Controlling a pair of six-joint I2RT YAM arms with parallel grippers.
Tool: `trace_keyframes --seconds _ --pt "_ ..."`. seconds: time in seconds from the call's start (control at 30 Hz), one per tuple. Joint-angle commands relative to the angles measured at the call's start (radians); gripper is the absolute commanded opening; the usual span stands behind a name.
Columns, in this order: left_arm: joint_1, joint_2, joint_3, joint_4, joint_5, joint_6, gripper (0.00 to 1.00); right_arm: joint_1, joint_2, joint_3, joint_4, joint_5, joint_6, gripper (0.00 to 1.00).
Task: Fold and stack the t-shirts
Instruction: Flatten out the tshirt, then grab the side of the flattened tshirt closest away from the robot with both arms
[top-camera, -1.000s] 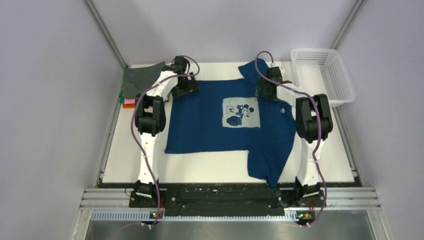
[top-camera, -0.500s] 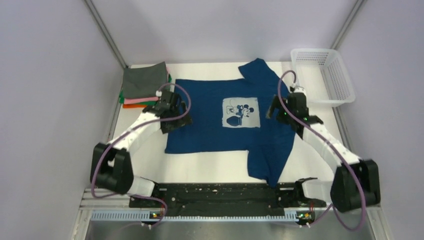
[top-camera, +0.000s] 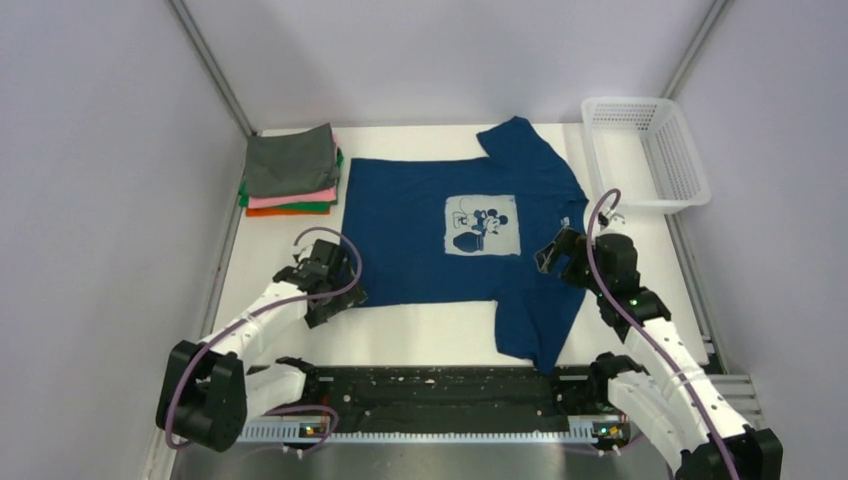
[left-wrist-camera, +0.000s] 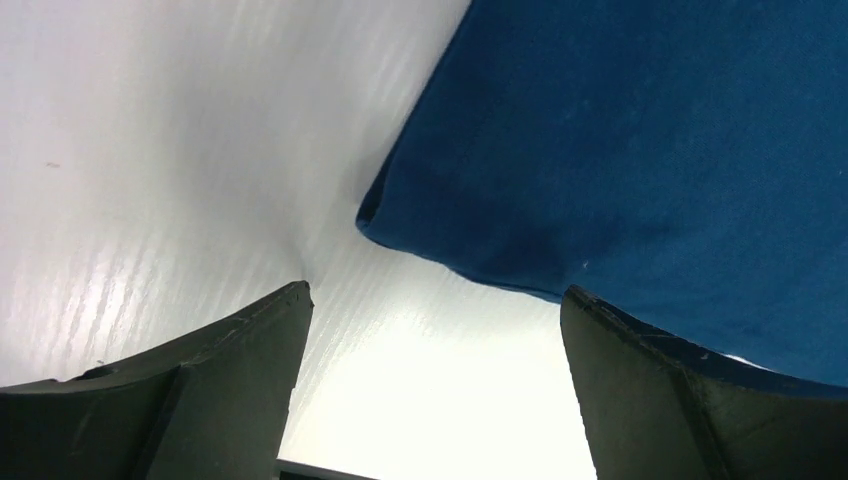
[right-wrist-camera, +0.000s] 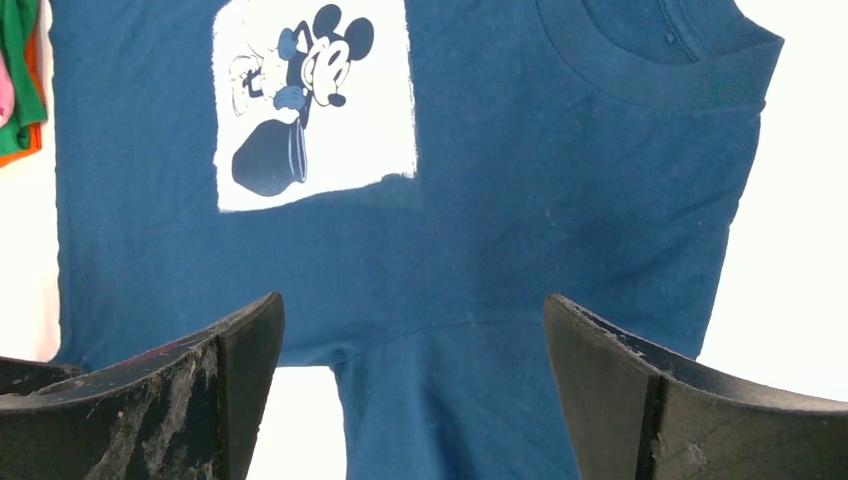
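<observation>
No words, numbers or brand marks can be read in any view. The white chest print (right-wrist-camera: 312, 100) on the navy blue t-shirt (right-wrist-camera: 560, 220) shows only a cartoon mouse figure and a large dark object, with no legible lettering.

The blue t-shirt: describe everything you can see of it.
The navy t-shirt, soft cloth, lies unfolded, face up on the white table, collar toward the right, sleeves pointing far and near. A white square cartoon-mouse print marks its chest. The open left hand hovers at its near hem corner, the open right hand by its collar; neither grips it.
</observation>
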Motion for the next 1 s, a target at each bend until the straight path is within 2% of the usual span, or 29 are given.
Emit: trace_keyframes --seconds 0.0,0.1,0.23,0.4,0.57,0.8,0.97 --pt "-0.002 -0.056 0.013 -0.046 -0.107 -0.082 0.98 0.000 0.001 0.006 -0.016 -0.021 0.010 0.99" --pt "-0.001 -0.068 0.003 -0.043 -0.165 -0.134 0.94 -0.001 0.013 0.006 -0.043 -0.015 0.012 0.99" --pt "-0.001 -0.030 0.007 -0.019 -0.159 -0.178 0.86 -0.001 0.026 0.013 -0.060 0.009 0.015 0.99" --pt "-0.001 0.033 0.017 -0.014 -0.177 -0.234 0.62 -0.002 0.035 0.010 -0.069 0.019 0.015 0.99" --pt "0.000 0.049 -0.003 -0.005 -0.224 -0.270 0.45 -0.001 0.035 0.010 -0.080 0.054 0.011 0.99" --pt "-0.001 0.054 -0.010 0.028 -0.236 -0.277 0.42 0.000 0.033 0.031 -0.143 0.115 -0.016 0.99" --pt "0.001 0.106 0.005 0.061 -0.224 -0.271 0.39 -0.002 0.020 0.035 -0.150 0.090 -0.026 0.99"
